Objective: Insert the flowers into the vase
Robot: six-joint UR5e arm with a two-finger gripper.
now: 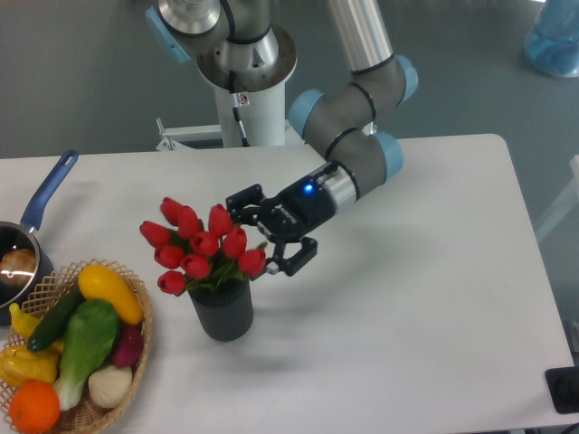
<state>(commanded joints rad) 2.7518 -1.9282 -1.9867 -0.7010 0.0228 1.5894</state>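
Standing in the vase (223, 315), a bunch of red tulips, the flowers (201, 246), rises above the dark ribbed cylinder near the middle of the white table (425, 298); the gripper (268, 237) sits just beside the buds at their three o'clock, its two fingers spread apart and holding nothing; at nine o'clock from the vase, a wicker basket (140, 339) holds toy vegetables and fruit; beyond it, at ten o'clock, lies a blue-handled saucepan (27, 237).
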